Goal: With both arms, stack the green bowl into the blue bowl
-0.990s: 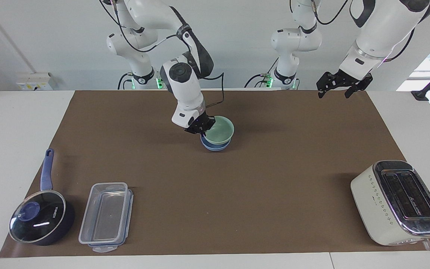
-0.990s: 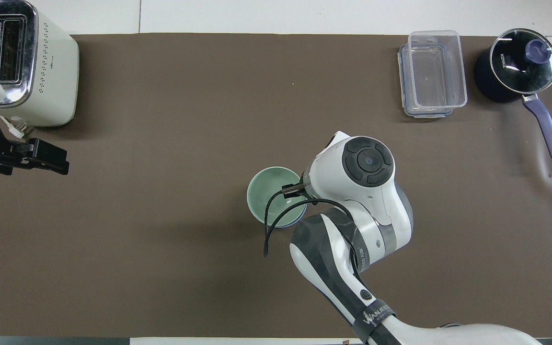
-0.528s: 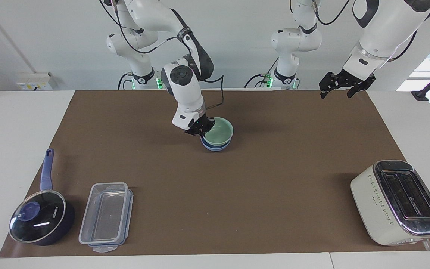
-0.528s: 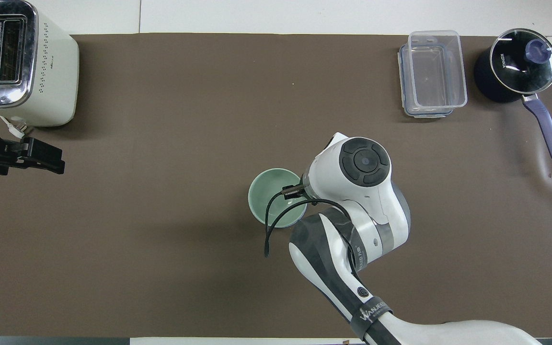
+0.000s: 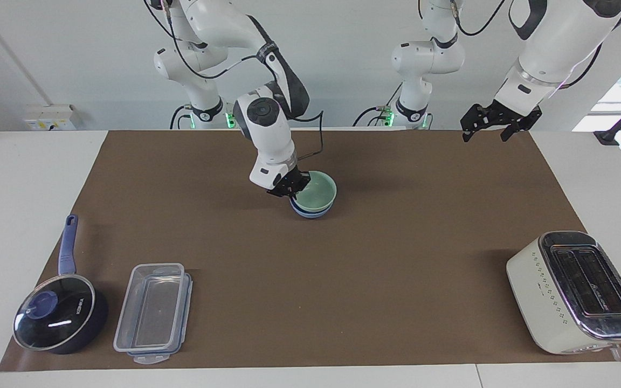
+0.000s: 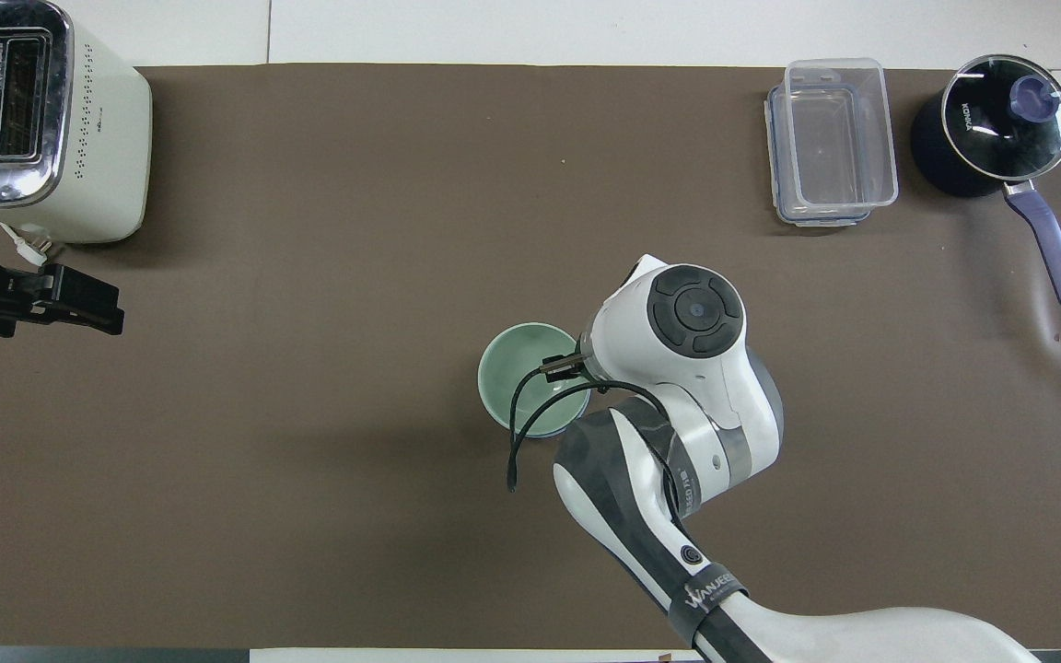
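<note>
The pale green bowl [image 5: 318, 193] sits nested in the light blue bowl [image 5: 310, 211] at the middle of the brown mat, nearer to the robots; only the blue bowl's lower wall shows. My right gripper [image 5: 288, 186] is at the green bowl's rim, on the side toward the right arm's end of the table. In the overhead view the right wrist hides it, and the green bowl [image 6: 517, 373] shows beside the wrist. My left gripper [image 5: 484, 134] is open and empty, raised over the mat's edge at the left arm's end, where it waits.
A white toaster [image 5: 574, 291] stands farthest from the robots at the left arm's end. A clear lidded container [image 5: 151, 312] and a dark blue saucepan with a glass lid [image 5: 57, 320] stand farthest from the robots at the right arm's end.
The green bowl has settled lower and more level in the blue bowl. The right wrist has turned slightly at the rim. The left gripper has stayed in place.
</note>
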You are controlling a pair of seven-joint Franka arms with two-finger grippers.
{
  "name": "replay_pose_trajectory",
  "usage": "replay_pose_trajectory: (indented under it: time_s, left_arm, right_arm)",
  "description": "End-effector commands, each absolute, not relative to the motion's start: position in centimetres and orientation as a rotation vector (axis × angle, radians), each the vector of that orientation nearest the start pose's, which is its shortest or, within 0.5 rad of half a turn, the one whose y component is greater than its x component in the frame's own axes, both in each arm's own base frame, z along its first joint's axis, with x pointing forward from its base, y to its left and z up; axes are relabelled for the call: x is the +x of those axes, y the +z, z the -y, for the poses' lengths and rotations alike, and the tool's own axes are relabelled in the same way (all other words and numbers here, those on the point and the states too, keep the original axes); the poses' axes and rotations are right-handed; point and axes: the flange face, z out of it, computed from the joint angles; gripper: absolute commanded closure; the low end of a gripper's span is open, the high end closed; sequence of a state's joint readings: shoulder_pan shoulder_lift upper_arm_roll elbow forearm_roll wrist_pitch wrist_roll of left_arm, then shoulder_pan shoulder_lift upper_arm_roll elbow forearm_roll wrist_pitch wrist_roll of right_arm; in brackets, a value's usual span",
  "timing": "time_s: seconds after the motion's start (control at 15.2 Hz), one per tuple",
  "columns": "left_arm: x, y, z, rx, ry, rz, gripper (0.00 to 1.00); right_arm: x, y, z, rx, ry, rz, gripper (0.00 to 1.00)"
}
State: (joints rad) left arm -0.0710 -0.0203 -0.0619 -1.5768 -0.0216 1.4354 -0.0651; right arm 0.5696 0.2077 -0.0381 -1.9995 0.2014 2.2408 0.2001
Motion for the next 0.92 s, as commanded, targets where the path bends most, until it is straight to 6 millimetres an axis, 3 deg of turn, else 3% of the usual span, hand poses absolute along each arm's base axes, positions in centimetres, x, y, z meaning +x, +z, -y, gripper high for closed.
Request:
replay_pose_trajectory:
  time_s: [0.0, 0.86]
  left_arm:
    - [52.5, 62.4, 7.4, -3.151, 0.215, -0.128, 0.00]
    - [52.7, 62.3, 6.4, -3.153, 0.219, -0.084, 0.00]
  right_arm:
    - [51.1, 35.8, -30.4, -2.977, 0.006, 0.346, 1.00]
    - [51.0, 35.4, -30.2, -2.990, 0.010, 0.361, 1.00]
